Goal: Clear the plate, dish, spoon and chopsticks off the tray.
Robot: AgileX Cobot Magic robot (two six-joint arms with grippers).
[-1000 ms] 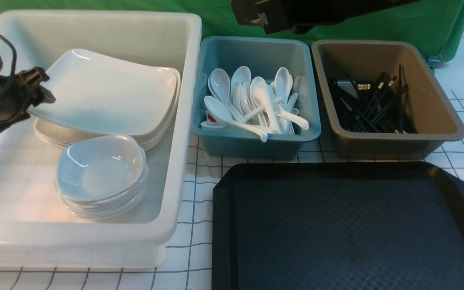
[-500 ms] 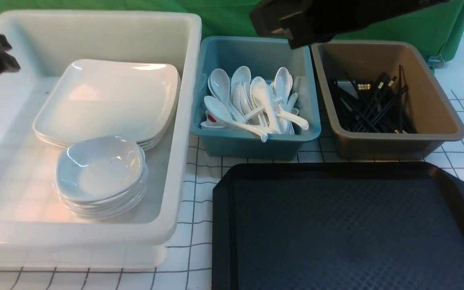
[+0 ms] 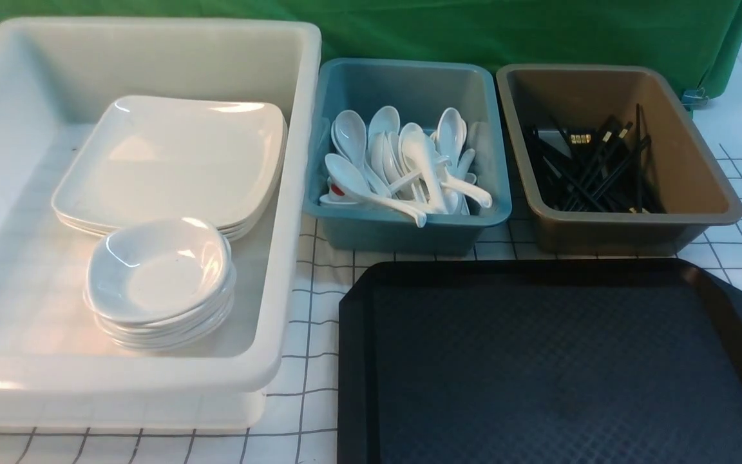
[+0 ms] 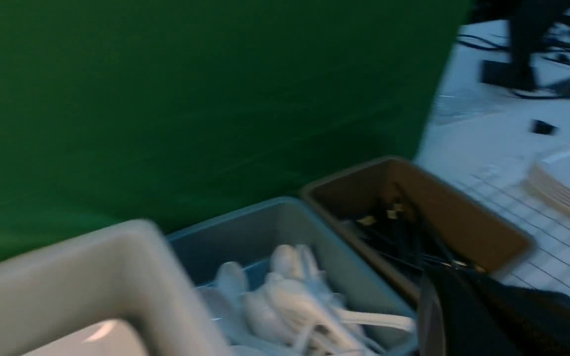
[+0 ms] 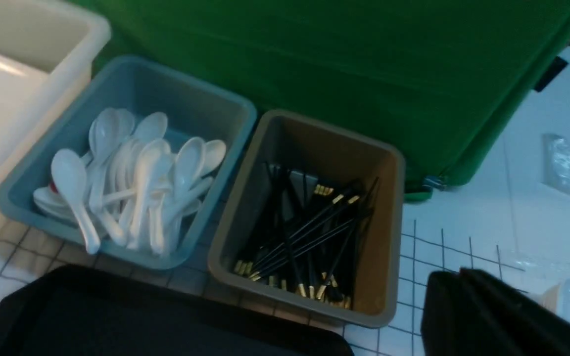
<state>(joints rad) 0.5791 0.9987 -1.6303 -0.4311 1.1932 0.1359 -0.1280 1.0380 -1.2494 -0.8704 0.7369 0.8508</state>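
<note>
The black tray (image 3: 538, 367) lies at the front right with nothing on it. A large white plate (image 3: 171, 154) sits flat on top of a stack in the white tub (image 3: 300, 193), and small white dishes (image 3: 155, 270) are stacked in front of it. Several white spoons (image 3: 409, 167) fill the teal tub (image 3: 409, 225). Black chopsticks (image 3: 593, 171) lie in the brown tub (image 3: 699, 187). Neither arm shows in the front view. My left gripper (image 4: 436, 277) hangs blurred above the tubs, fingers together and holding nothing. My right gripper (image 5: 455, 279) is shut and empty high above the table.
A green cloth (image 3: 474, 29) backs the three tubs. The table (image 3: 306, 303) has a white gridded cover. The left wrist view shows another stack of white plates (image 4: 567, 188) on the table past the brown tub.
The left gripper let go of the tilted plate, which settled flat on the stack, then the gripper shut. Both arms drew back out of the front view.
</note>
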